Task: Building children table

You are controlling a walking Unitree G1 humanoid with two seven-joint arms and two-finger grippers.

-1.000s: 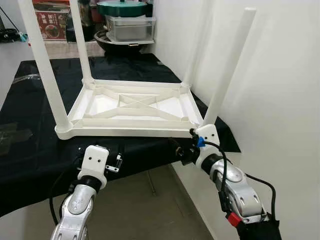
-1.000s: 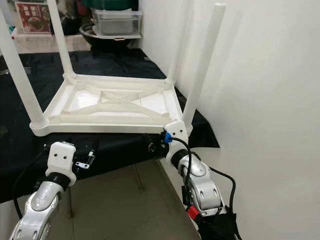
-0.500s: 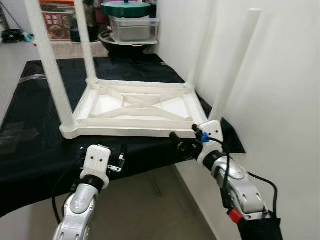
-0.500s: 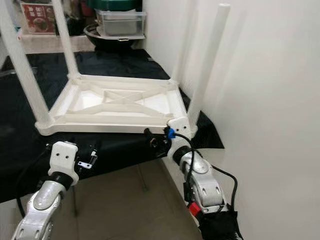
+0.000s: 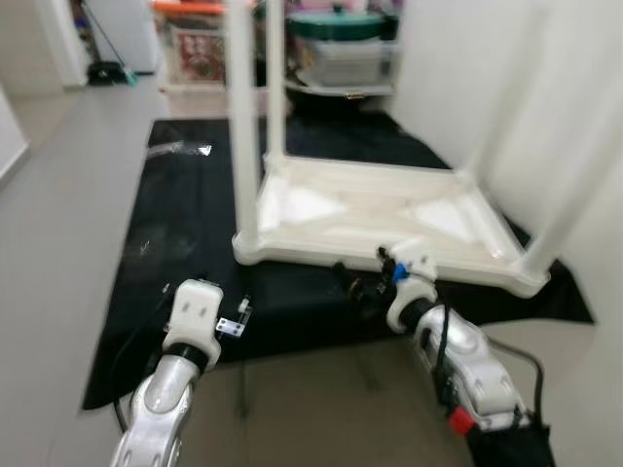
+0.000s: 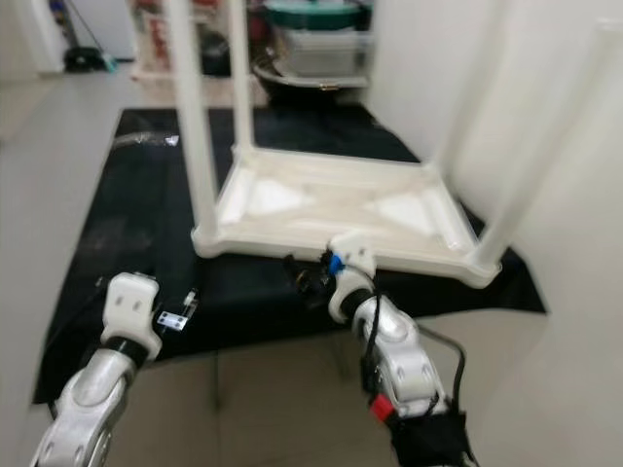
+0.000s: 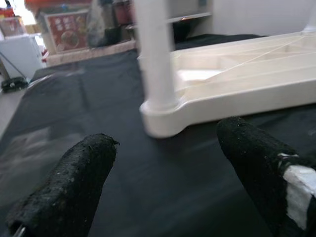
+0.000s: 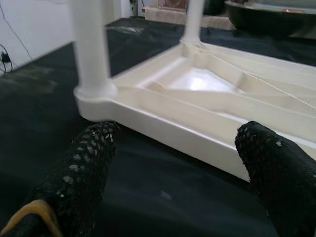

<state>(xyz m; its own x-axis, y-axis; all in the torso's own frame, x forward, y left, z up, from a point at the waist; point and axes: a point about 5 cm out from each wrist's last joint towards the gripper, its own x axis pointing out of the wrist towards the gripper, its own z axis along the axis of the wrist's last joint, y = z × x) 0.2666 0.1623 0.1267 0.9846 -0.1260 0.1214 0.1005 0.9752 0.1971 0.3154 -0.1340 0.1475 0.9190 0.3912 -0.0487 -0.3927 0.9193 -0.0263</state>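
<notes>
A white plastic children's table [image 5: 321, 255] lies upside down on a black cloth [image 5: 175, 214], its round legs [image 5: 243, 117] pointing up. The near corner with its leg socket is in the left wrist view [image 7: 163, 116]. My left gripper [image 7: 165, 143] hovers open over the cloth, short of that corner and apart from it. Low at the table's near rim, my right gripper [image 5: 355, 287] is open too. Its fingers [image 8: 84, 168] spread before the rim [image 8: 197, 136] with nothing between them.
The cloth covers a low platform whose front edge is by my wrists, with grey floor [image 5: 58, 195] to the left. A white wall [image 5: 584, 78] stands close on the right. Shelves with pots and a box [image 5: 341, 49] are behind the table.
The whole view has swung left and blurred, so the camera moved; the table now sits further right in frame. Both grippers stay open near the table's near edge.
</notes>
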